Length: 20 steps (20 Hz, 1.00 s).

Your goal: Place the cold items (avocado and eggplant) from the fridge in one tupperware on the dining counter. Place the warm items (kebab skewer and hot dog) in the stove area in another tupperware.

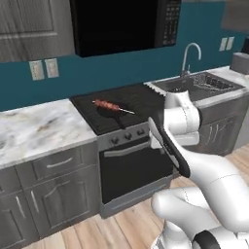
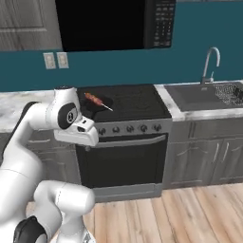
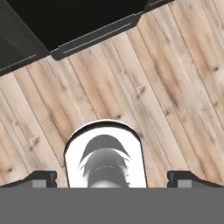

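A kebab skewer (image 1: 108, 105) (image 2: 93, 99) with reddish meat lies across a dark pan (image 1: 112, 113) on the black stove top (image 1: 138, 97) (image 2: 133, 100). My arm is folded in front of the oven, its wrist level with the stove's front edge. My gripper (image 3: 112, 179) points down at the wooden floor (image 3: 170, 83), well below and in front of the skewer. It is open: the dark fingertips (image 3: 42, 178) stand far apart at the two sides, with nothing between them.
A black microwave (image 1: 121, 24) hangs over the stove. The oven door (image 1: 133, 168) (image 2: 121, 159) faces me. A marble counter (image 1: 39, 129) runs to the left. A sink (image 1: 206, 83) (image 2: 204, 96) with a faucet (image 2: 211, 59) lies to the right.
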{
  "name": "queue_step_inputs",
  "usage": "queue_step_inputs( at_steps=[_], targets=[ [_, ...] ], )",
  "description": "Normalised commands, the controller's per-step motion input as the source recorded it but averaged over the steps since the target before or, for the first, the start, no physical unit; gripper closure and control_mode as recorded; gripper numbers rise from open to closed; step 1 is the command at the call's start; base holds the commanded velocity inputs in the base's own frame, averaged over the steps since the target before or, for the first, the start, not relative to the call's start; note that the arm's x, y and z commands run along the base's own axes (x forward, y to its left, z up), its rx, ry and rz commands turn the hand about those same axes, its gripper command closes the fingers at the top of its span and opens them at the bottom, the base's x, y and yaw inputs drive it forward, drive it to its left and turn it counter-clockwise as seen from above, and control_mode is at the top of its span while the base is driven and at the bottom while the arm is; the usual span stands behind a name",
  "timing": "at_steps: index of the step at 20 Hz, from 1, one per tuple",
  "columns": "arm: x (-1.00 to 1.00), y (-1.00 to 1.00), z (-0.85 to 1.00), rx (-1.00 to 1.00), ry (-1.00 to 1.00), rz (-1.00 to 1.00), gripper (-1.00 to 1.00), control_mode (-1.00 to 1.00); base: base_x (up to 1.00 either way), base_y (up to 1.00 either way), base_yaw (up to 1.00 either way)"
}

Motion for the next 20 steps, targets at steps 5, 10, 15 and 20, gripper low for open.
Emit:
queue_step_inputs(
  at_steps=[5,10,15,20],
  targets=[
    [0.00,0.00,0.00,0.00,0.00,0.00,-1.00,1.00,0.11,-0.73,0.60],
    [0.00,0.00,0.00,0.00,0.00,0.00,-1.00,1.00,0.17,-0.73,0.63],
    [0.00,0.00,0.00,0.00,0.00,0.00,-1.00,1.00,0.11,-0.46,0.48],
    [0.00,0.00,0.00,0.00,0.00,0.00,-1.00,1.00,0.28,-0.24,-0.18]
  ],
)
